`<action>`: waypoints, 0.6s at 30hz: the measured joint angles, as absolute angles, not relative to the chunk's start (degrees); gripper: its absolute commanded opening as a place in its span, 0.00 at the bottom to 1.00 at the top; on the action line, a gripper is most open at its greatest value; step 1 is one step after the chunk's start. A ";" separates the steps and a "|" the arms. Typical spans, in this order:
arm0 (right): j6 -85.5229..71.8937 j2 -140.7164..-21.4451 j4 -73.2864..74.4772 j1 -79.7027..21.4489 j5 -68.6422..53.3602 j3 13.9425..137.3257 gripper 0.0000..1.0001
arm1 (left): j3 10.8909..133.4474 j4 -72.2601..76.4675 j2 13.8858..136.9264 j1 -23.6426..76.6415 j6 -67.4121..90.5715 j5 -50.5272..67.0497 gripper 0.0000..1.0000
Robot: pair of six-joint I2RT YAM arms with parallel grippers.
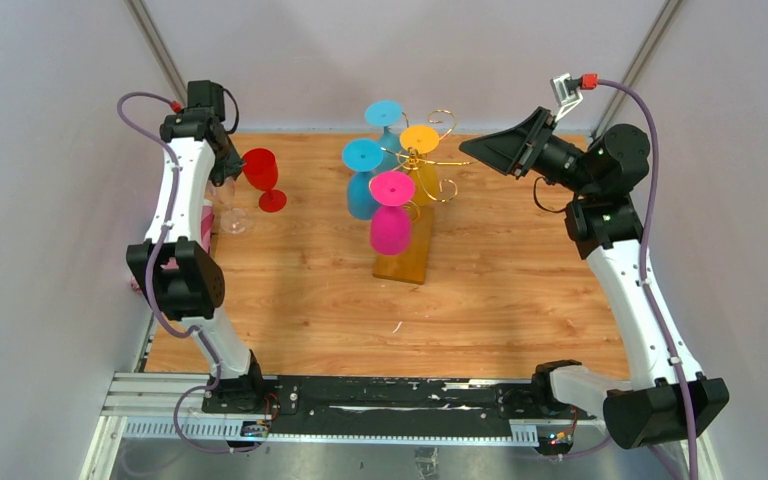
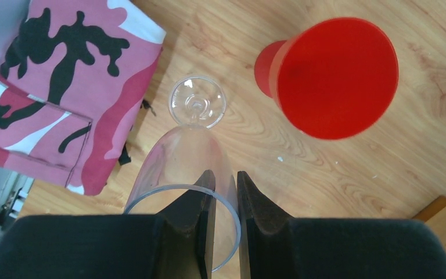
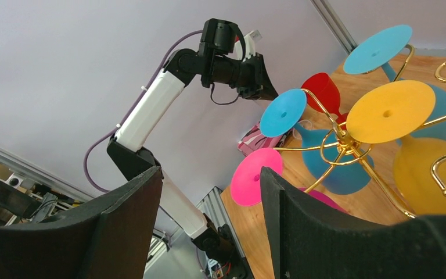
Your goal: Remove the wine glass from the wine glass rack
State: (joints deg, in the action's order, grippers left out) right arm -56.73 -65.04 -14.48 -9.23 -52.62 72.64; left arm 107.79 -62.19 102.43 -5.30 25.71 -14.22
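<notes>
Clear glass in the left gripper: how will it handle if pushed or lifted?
Likely tippy: the clear wine glass is tall on a thin stem and small foot. Probably slippery and fragile: thin smooth wall, pinched only at the rim by the left gripper. A shove might knock it into the red glass nearby.

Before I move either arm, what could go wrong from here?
1. The left end effector pinches the clear glass rim; the red glass stands close beside, so a sideways pull may topple either.
2. The right end effector is open facing the rack, where the pink glass, yellow glass and blue glasses hang crowded; reaching in may knock a neighbour.
</notes>
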 measured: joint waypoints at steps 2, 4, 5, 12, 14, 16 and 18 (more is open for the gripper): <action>-56.42 -65.43 -14.22 -9.23 -52.60 72.64 0.67 | 107.79 -61.28 103.37 -5.93 25.71 -13.52 0.00; -56.12 -65.63 -13.89 -9.23 -52.60 72.64 0.67 | 107.66 -60.34 103.94 -6.31 25.74 -13.06 0.00; -55.99 -65.65 -13.72 -9.23 -52.60 72.62 0.67 | 107.55 -59.88 104.05 -6.39 25.71 -12.99 0.00; -55.59 -65.67 -13.61 -9.23 -52.58 72.58 0.68 | 104.42 -57.36 104.38 -6.59 25.71 -12.25 0.00; -55.59 -65.73 -13.63 -9.23 -52.58 72.49 0.68 | 104.09 -57.19 105.10 -6.63 25.71 -12.10 0.00; -55.59 -65.78 -13.63 -9.23 -52.56 72.29 0.68 | 104.01 -56.80 105.97 -6.70 25.71 -12.03 0.05; -55.59 -65.80 -13.65 -9.23 -52.56 71.99 0.69 | 104.03 -56.27 106.13 -6.74 25.67 -11.97 0.12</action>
